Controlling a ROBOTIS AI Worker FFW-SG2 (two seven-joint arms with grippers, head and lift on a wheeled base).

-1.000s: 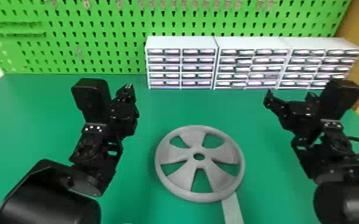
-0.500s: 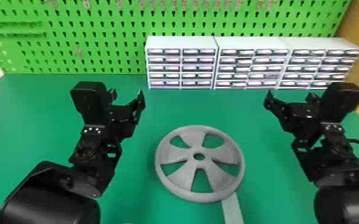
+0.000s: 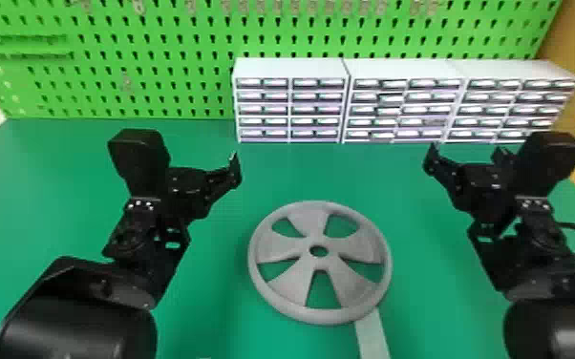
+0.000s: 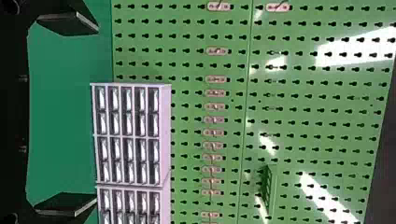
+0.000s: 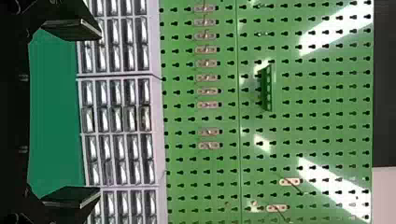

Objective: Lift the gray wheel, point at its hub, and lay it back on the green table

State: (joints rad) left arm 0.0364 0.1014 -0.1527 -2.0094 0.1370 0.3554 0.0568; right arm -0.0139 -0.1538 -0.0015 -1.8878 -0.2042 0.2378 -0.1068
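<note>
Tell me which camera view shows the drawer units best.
The head view: three drawer units in a row, nearly whole. The left wrist view shows one whole and part of another; the right wrist view, one whole between two cropped.

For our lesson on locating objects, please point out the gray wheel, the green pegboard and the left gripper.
Gray wheel (image 3: 279,248): head view, spoke left of the hub.
Green pegboard (image 4: 306,121): left wrist view, perforated face.
Left gripper (image 4: 97,115): left wrist view, midway between its fingertips.
</note>
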